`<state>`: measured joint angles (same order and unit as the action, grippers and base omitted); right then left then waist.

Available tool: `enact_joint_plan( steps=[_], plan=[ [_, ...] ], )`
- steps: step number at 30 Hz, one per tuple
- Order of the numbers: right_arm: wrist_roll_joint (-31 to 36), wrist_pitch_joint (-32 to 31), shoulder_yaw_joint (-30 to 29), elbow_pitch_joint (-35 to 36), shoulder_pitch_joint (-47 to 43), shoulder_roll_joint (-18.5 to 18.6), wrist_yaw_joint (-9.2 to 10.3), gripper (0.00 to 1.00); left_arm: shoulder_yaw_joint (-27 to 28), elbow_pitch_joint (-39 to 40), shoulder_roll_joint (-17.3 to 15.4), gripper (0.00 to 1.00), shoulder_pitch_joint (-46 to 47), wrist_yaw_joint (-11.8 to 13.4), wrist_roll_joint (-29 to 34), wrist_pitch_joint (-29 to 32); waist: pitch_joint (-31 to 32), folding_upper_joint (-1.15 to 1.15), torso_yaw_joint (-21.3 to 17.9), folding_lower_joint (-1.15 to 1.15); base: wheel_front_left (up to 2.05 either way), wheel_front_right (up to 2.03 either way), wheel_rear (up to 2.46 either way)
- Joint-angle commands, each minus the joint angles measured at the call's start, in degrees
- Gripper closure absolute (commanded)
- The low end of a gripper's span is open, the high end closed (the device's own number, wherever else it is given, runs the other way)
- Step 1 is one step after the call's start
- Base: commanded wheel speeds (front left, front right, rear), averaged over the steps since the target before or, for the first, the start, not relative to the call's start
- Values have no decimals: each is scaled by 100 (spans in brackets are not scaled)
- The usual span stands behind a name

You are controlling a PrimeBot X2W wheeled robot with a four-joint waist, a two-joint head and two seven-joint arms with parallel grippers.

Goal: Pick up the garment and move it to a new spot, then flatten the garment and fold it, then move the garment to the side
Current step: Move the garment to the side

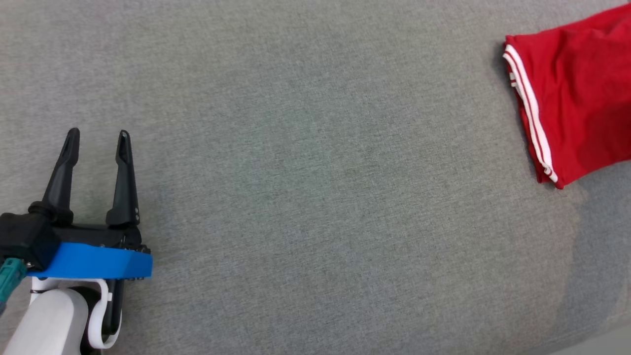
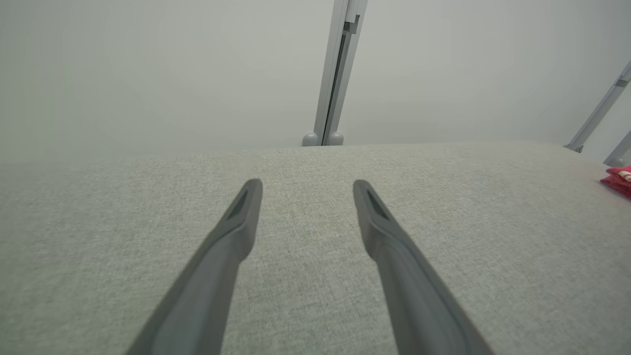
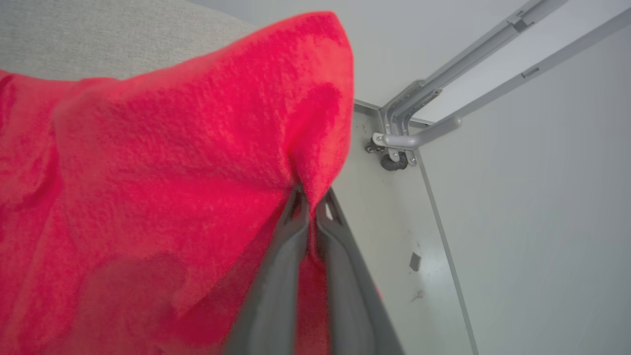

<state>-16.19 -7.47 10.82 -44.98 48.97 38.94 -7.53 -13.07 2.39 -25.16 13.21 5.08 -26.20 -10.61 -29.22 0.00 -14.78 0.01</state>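
Observation:
The garment (image 1: pixel 574 93) is red with white stripes along one hem and lies folded at the far right of the grey fabric surface, running past the picture's edge. In the right wrist view the red cloth (image 3: pixel 162 197) hangs close before the camera, and my right gripper (image 3: pixel 311 199) is shut on a pinched fold of it. My left gripper (image 1: pixel 98 135) stands open at the lower left, far from the garment, with nothing between its fingers. The left wrist view shows its spread fingers (image 2: pixel 241 222) over bare fabric and a red sliver of the garment (image 2: pixel 618 180) at the right edge.
The grey fabric surface (image 1: pixel 315 197) stretches wide between my left gripper and the garment. Beyond its far edge stand a pale wall and a grey metal post (image 2: pixel 337 74). The right wrist view shows a grey metal frame with a caster (image 3: pixel 394 148) on the pale floor.

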Motion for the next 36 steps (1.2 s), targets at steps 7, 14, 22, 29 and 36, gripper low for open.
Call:
enact_joint_plan(
  steps=[7, 14, 22, 29, 36],
  plan=[
    [303, 236, -278, -184, -313, -96, 5, 0, -70, -331, 199, 0, -152, 13, -100, -170, 569, 0, 197, -1, 0, 0, 0],
    [119, 914, -5, 554, -915, -396, 4, 0, -153, -836, 543, 0, -463, -66, -252, -364, 1594, 0, 489, -1, 0, 0, 0],
    [-322, 1321, -247, 2263, -2731, -1237, 4, 0, -120, -1151, 812, 0, -961, -86, -325, -438, 2398, 0, 894, -1, 0, 0, 0],
    [-297, 1399, -629, 3440, -4188, -1962, 4, 0, -79, -1257, 946, 0, -1343, -116, -324, -459, 2636, 0, 1163, -1, 0, 0, 0],
    [-85, 1367, -933, 3830, -4842, -2584, 4, 0, -13, -1424, 1029, 0, -1426, -194, -281, -462, 2766, 0, 1335, -1, 0, 0, 0]
  ],
)
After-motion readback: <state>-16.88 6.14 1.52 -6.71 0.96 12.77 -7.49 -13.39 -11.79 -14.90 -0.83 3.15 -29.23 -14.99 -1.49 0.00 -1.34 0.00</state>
